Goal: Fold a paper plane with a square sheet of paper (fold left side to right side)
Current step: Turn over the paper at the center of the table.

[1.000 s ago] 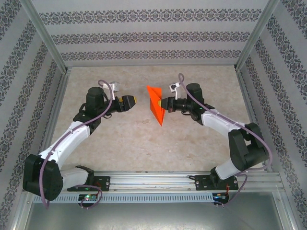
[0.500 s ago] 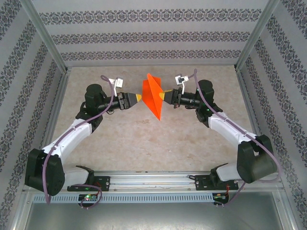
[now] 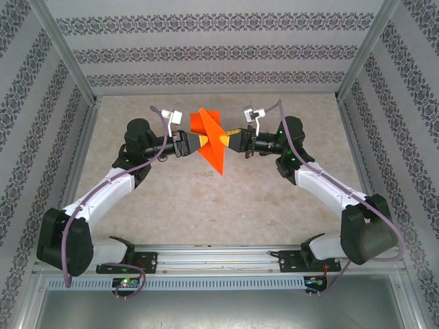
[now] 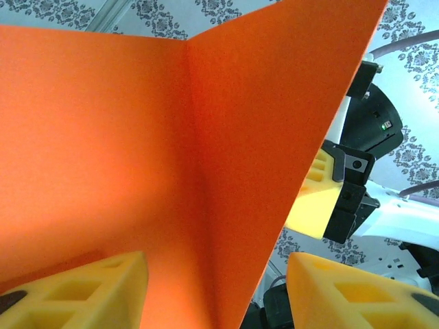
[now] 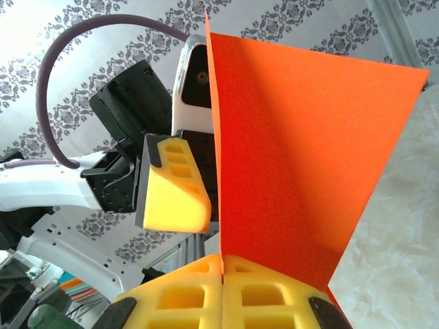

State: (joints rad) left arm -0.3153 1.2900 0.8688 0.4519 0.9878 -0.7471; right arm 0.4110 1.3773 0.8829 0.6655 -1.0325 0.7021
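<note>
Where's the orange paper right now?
In the top view the orange paper is held above the table centre, pinched by the right claw, with the left claw open around its other side.

Orange-red paper plane (image 3: 216, 159); yellow jaws

Cut off at frame top, left: paper plane (image 4: 137, 137), above left gripper (image 4: 216, 291). Half hidden behind it: right gripper (image 4: 312, 202), beyond claw tips.

A robot lab cell (boxed in): aluminium frame (image 3: 66, 58), patterned walls (image 3: 219, 51), arms (image 3: 103, 195) bolted to a rail (image 3: 219, 257).
</note>
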